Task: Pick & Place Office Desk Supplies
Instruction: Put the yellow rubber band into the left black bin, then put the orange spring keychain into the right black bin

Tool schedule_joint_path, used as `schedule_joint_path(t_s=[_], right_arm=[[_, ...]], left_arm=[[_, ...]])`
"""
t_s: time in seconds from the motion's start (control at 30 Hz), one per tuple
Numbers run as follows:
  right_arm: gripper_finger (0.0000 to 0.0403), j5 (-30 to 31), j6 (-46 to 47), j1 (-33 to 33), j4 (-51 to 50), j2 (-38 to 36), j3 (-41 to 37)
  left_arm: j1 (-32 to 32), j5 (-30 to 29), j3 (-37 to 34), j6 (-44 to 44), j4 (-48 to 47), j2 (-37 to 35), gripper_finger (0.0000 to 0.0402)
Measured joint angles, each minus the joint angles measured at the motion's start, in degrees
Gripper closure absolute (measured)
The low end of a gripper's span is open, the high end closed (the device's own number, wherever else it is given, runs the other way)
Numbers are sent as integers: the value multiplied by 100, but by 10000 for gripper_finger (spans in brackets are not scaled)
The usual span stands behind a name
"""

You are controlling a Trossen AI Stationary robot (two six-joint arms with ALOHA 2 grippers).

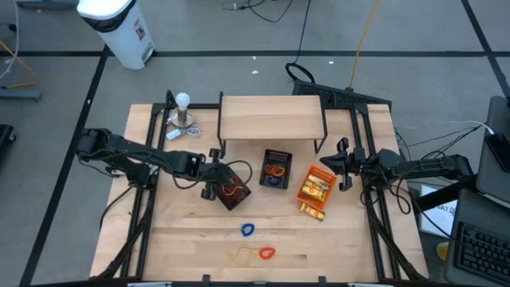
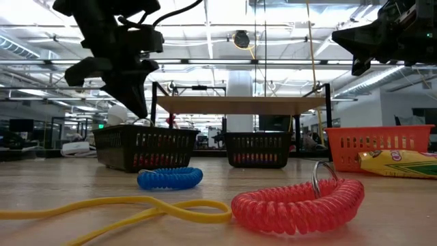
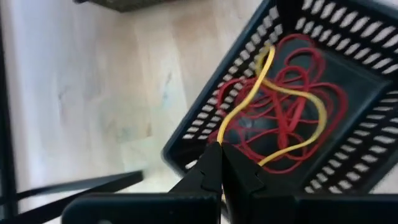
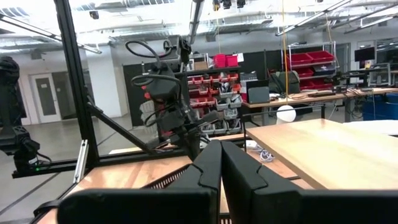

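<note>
My left gripper [image 1: 213, 190] is shut on a yellow rubber band [image 3: 261, 81] above a black mesh tray [image 1: 241, 199] that holds a tangle of red rubber bands [image 3: 292, 93]. In the low view it [image 2: 136, 106] points down over that tray [image 2: 143, 147]. On the near table lie a blue coil loop [image 1: 248, 230], a red coil loop [image 1: 267, 253] and a yellow band [image 1: 241, 255]. My right gripper [image 1: 343, 163] waits shut at the table's right side, raised and touching nothing. My left gripper pinches the yellow rubber band by one end of its loop [image 3: 222, 135] between its two shut fingertips. The fingers come from above, slanting down toward the tray. The band's other end trails slack into the tray, over the red bands.
A second black tray [image 1: 276, 169] with orange and blue bands stands at the middle. Right of it are an orange tray [image 1: 305, 194] holding yellow packets and one packet [image 1: 312, 210] on the table. A wooden shelf [image 1: 271, 118] and a white ball on a stand [image 1: 183, 112] stand at the back.
</note>
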Motion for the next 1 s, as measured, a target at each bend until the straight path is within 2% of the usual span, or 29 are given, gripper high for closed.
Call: schedule_joint_path(t_s=[0.33, 0.53, 0.7, 1.0], right_arm=[[399, 0, 17, 0, 1, 0, 0], [399, 0, 20, 0, -2, 1, 1], [399, 0, 20, 1, -2, 0, 0], [399, 0, 11, 2, -28, 2, 2]], left_arm=[[-147, 36, 0, -145, -17, 0, 401], [-93, 14, 0, -766, -34, -2, 394], [-90, 258, 0, -916, 41, -2, 361], [-94, 609, 0, -1108, 234, -42, 271]])
